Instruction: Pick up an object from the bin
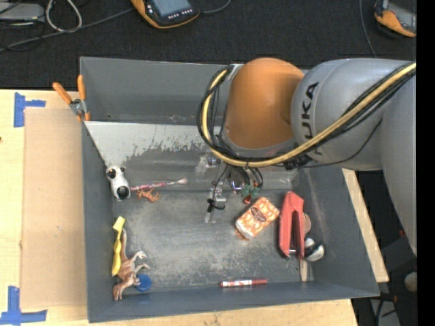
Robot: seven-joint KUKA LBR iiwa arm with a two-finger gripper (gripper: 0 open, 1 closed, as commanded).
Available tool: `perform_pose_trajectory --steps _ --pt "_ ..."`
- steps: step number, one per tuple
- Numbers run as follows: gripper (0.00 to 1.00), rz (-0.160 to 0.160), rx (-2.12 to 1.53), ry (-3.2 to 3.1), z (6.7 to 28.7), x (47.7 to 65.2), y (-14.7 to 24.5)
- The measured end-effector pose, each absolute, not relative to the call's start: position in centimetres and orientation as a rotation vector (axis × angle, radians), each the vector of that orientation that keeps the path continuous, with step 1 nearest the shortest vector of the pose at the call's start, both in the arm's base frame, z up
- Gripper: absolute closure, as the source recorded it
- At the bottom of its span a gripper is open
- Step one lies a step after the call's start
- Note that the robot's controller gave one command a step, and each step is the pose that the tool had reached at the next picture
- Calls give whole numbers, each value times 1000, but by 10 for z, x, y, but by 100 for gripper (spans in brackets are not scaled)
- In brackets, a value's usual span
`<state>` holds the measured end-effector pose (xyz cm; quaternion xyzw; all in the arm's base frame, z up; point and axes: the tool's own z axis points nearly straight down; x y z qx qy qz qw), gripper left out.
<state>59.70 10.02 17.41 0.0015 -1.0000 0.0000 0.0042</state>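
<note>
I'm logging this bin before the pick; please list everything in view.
packet: one, orange patterned, right of the hand
stapler: one, red, right wall
round thing: one, silver-black, beside the stapler
pen: one, red-white, lower wall
small animal figure: one, brown, left of centre
larger animal figure: one, tan, lower left corner
strip: one, yellow, left wall
capsule: one, white, upper left
bin: one, grey
arm: one, grey and orange, from right
hand: one, dark, over the bin's centre

Robotics lab, KUKA arm [353, 114], metal bin [149, 94], teach pendant [163, 4], cables [62, 11]
</note>
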Motion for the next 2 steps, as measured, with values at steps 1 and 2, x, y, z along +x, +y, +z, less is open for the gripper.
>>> perform_pose_trajectory --steps 1,2 --pt "0 -1 2 -3141 179 599 100" --pt "0 -2 -8 -3137 164 604 39"
